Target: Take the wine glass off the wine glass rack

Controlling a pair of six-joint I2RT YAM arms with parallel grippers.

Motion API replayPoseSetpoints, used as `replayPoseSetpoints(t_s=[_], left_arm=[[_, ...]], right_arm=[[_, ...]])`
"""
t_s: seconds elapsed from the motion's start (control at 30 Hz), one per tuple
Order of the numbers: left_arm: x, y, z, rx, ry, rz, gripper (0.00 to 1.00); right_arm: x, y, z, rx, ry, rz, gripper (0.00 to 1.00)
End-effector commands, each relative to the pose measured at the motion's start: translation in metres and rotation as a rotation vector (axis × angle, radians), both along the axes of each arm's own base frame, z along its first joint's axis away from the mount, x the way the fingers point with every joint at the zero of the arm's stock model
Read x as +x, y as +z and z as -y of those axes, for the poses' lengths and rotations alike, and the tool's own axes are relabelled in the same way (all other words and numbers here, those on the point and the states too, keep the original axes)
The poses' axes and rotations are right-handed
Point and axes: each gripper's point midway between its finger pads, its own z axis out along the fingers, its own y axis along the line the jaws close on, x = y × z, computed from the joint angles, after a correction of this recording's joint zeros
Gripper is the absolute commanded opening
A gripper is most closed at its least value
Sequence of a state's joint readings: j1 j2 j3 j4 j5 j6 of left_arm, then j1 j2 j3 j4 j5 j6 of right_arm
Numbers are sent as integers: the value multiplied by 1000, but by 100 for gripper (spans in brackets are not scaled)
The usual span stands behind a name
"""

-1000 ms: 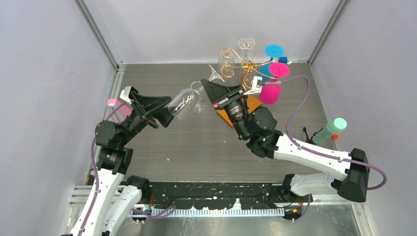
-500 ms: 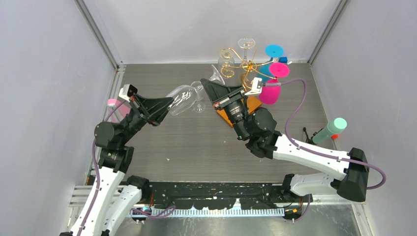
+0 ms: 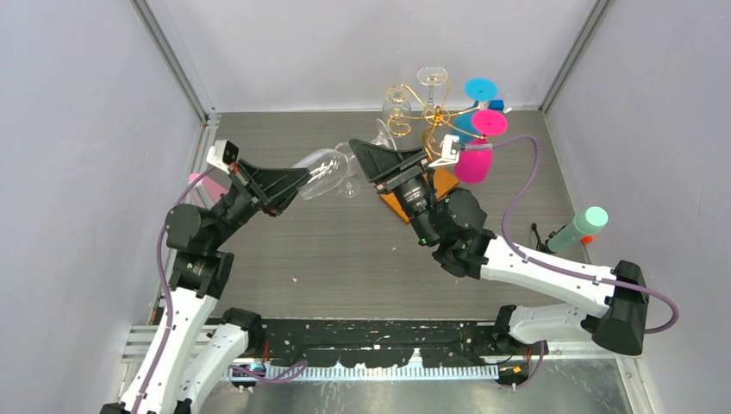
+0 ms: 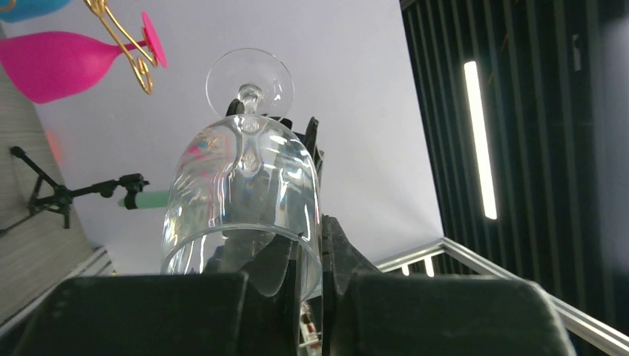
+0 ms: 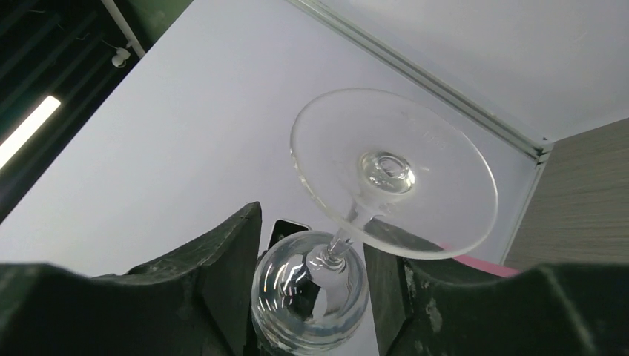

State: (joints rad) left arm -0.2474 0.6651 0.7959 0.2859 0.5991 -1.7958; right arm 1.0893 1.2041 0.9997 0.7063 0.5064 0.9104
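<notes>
L gripper [image 3: 300,178] reaches in from the left, elbow bent, fingers pinched on the wine glass [image 3: 319,164] rim. Glass is tilted on its side in mid-air, off the rack [image 3: 427,110], just left of it. R gripper [image 3: 360,160] fingers are spread either side of the stem, w/ gaps.

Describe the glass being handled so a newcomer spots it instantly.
Left of the gold wire rack, in mid-air, a clear wine glass lies sideways, bowl pinched by the left hand. Unlike the pink glass and blue glass hanging there, it is off the rack.
</notes>
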Motion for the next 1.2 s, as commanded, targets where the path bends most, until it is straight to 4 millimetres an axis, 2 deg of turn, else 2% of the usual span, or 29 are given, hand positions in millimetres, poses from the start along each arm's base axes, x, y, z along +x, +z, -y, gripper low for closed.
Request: replayPoseSetpoints(t_s=[0.0,0.13,0.23,0.27,0.3,0.43,0.53,0.67,0.73,0.93,1.17], left_arm=[[2,20,2,61,25,117,0],[11,26,5,139,46,165,0],[25,19,3,262,92,170,0],[30,18,2,309,115,178,0],[33,15,0,361,136,185,0],[53,7,-13,574,241,213,0],[67,-2,-32,782,343,236,0],[86,-32,-62,1041,428,165,0],[91,-43,-70,1137,419,139,0],[118,-89,-76,1359,265,43,0],[166,-148,-73,1513,138,-63,0]], right_arm=[[-10,25,21,38,-15,49,59],[-11,22,30,7,-34,29,64],[-12,17,39,-35,-58,4,66],[-13,20,46,-31,-67,4,66],[-12,15,46,-59,-72,-10,66],[-17,20,55,-110,-84,3,66],[-21,24,59,-161,-83,18,66],[-23,25,61,-217,-87,27,66],[-23,24,62,-239,-89,28,66],[-21,18,64,-288,-105,8,64],[-17,9,79,-328,-167,-25,64]])
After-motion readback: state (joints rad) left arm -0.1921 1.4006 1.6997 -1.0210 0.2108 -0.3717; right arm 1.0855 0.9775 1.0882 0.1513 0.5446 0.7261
